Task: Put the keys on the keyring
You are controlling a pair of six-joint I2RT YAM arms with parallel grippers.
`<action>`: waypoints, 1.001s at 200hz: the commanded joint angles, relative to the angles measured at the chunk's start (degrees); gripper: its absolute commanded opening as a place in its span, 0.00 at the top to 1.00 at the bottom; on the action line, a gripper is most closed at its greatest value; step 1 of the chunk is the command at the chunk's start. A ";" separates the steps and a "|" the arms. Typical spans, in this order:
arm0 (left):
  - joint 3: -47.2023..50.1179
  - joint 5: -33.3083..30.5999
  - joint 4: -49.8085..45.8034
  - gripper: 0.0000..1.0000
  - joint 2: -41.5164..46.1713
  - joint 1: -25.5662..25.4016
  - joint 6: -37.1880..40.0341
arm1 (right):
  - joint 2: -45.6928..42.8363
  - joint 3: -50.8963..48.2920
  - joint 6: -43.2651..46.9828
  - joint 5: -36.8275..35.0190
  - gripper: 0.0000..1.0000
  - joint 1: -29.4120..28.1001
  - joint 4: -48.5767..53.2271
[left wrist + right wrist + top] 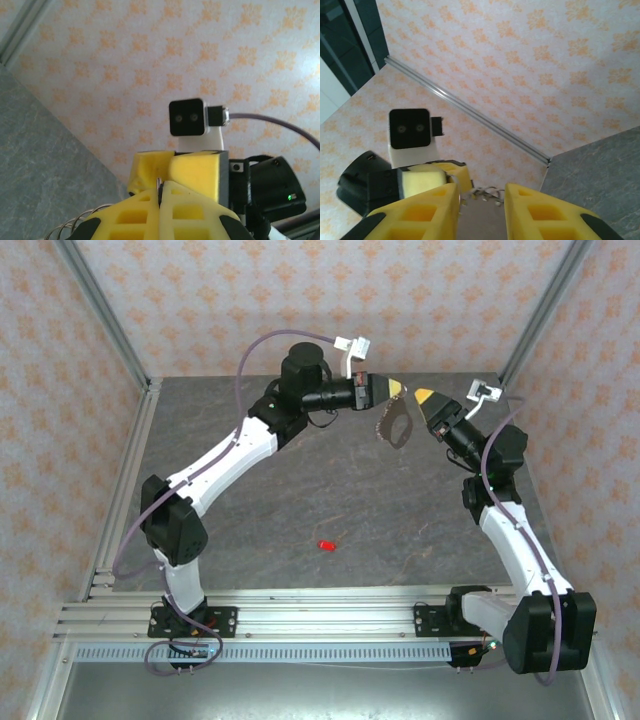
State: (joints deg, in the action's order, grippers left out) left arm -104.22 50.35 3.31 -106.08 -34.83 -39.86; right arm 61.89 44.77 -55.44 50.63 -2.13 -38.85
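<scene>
The keys, one tiny red piece [326,544], lie on the dark table in front of both arms. The keyring [398,426], a grey-brown oval loop with a jagged fringe, hangs in the air at the back of the table. My left gripper [397,388] is shut on its upper edge; in the left wrist view the jaws [161,184] pinch a thin metal strip, and wire loops of the keyring [95,209] show at lower left. My right gripper [424,397] faces it from the right. Its fingers [481,187] stand open, with nothing between them yet.
Patterned walls and aluminium posts close the table [240,500] at the back and sides. A slotted rail [320,605] runs along the near edge by the arm bases. The two grippers are tip to tip, almost touching.
</scene>
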 commanded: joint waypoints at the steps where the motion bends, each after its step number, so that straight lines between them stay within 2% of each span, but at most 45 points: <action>1: -3.57 5.08 -3.21 1.00 -1.11 0.42 3.47 | 0.14 2.39 -0.43 3.93 0.70 0.03 -4.38; 166: -12.17 8.71 -9.62 1.00 -5.58 0.63 6.37 | 1.22 1.65 -0.48 4.65 0.73 -1.56 -5.61; 181: -12.18 8.89 -9.68 1.00 -5.66 0.58 6.37 | 1.22 1.86 -0.63 4.66 0.75 -1.71 -5.70; 200: -12.14 8.97 -9.73 1.00 -5.81 0.61 6.45 | 1.20 2.04 -0.63 4.73 0.83 -1.91 -5.64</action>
State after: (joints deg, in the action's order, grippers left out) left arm -114.08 57.25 -6.81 -111.92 -34.48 -34.39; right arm 63.29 45.04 -55.70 54.06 -3.36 -41.19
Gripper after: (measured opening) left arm 0.049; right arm 0.216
